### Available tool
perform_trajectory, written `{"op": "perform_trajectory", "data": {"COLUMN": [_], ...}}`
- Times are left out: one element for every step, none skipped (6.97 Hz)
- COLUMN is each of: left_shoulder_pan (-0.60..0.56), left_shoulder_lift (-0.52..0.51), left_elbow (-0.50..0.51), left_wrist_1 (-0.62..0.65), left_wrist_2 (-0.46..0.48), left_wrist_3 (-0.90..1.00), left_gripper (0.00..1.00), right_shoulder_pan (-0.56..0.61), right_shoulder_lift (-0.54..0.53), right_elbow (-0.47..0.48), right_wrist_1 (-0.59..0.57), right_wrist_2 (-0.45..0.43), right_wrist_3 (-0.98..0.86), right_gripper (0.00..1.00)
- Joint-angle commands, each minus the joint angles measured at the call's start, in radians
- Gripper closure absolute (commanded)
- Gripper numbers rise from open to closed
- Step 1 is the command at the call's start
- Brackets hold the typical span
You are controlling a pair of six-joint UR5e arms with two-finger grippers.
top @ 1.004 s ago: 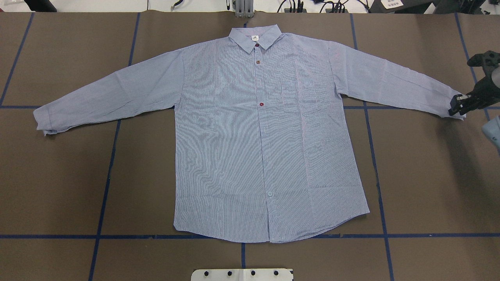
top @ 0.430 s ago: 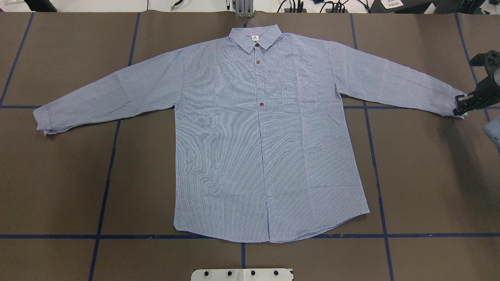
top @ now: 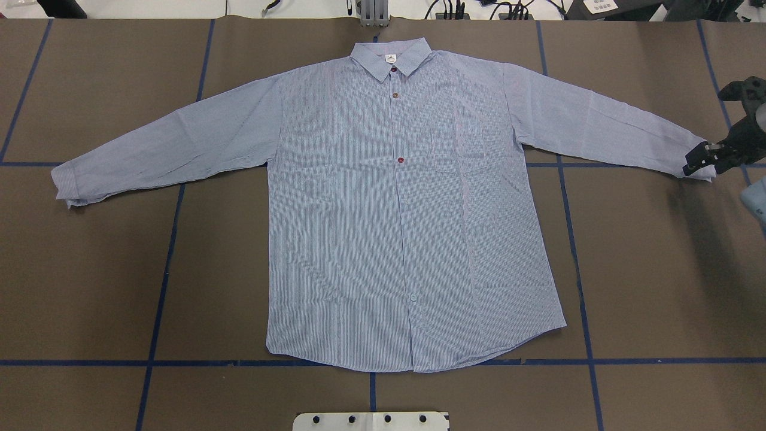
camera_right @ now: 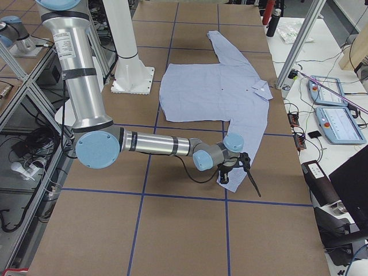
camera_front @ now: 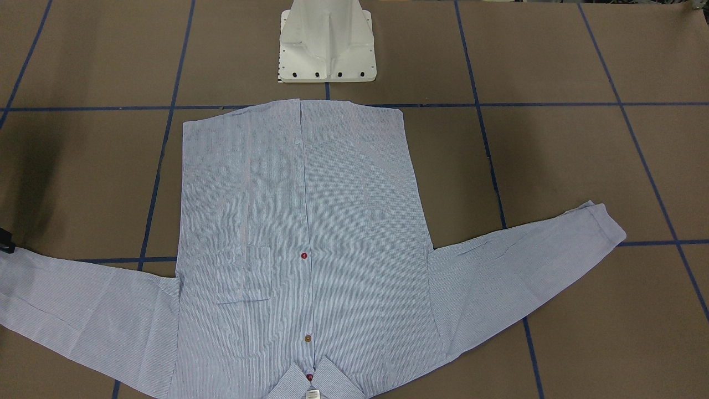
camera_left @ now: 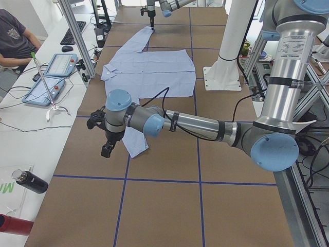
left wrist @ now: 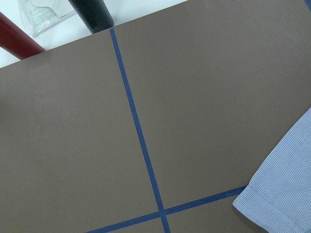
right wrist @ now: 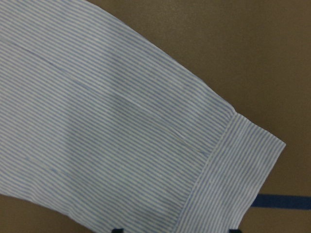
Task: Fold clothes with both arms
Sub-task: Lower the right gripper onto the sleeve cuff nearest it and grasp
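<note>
Read across the overhead view. At the far left you have the left cuff (top: 66,185) of the shirt (top: 383,209), lying flat on the brown table (top: 90,287). You won't find the left gripper (camera_left: 107,147) in that view. It shows only from the table's left end, poised just beside that cuff with its fingers pointing down. From there you cannot tell how wide its jaws stand. Its wrist camera gives you bare table, a cross of blue tape (left wrist: 145,145) and the cuff in the lower right corner, with no fingers in sight.

In the middle, the shirt is spread front up with both sleeves stretched outward. The collar (top: 390,57) is on the side away from the robot, and the hem lies near the white base (top: 371,421). The pocket (top: 461,149) sits to the right of the button row.

At the far right, the right gripper (top: 697,160) is down at the right cuff (right wrist: 233,165). Its wrist camera shows you two black fingertips (right wrist: 235,230) at the bottom edge, set wide apart, with the end of the cuff lying between them. The jaws are spread wide, not closed on the cloth.
</note>
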Motion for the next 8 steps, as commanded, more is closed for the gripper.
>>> {"op": "perform_trajectory", "data": {"left_shoulder_pan": [0.0, 0.0, 0.0, 0.0, 0.0, -0.002, -0.002, -0.002], "left_shoulder_lift": [-0.003, -0.003, -0.009, -0.01, -0.012, -0.012, -0.018, -0.018], "left_elbow": [0.0, -0.001, -0.001, -0.001, -0.003, -0.003, -0.003, -0.003], "left_wrist_1": [0.0, 0.0, 0.0, 0.0, 0.0, -0.001, -0.001, -0.001], "left_wrist_2": [0.0, 0.0, 0.002, 0.002, 0.002, 0.003, 0.005, 0.005], "left_wrist_3": [0.0, 0.0, 0.0, 0.0, 0.0, 0.0, 0.0, 0.0], "left_gripper": [0.0, 0.0, 0.0, 0.0, 0.0, 0.0, 0.0, 0.0], "right_shoulder_pan": [-0.001, -0.002, -0.002, -0.004, -0.005, -0.008, -0.01, -0.01], "right_shoulder_lift": [-0.003, -0.006, -0.001, 0.0, 0.003, 0.007, 0.013, 0.016], "right_elbow": [-0.006, -0.01, -0.027, -0.037, -0.044, -0.044, -0.044, -0.044], "right_wrist_1": [-0.005, -0.007, -0.008, -0.01, -0.01, -0.01, -0.01, -0.011], "right_wrist_2": [-0.005, -0.005, -0.005, -0.005, -0.005, -0.003, -0.003, -0.003], "right_wrist_3": [0.001, 0.003, 0.004, 0.004, 0.006, 0.012, 0.021, 0.032], "right_gripper": [0.04, 0.04, 0.04, 0.04, 0.04, 0.04, 0.09, 0.2]}}
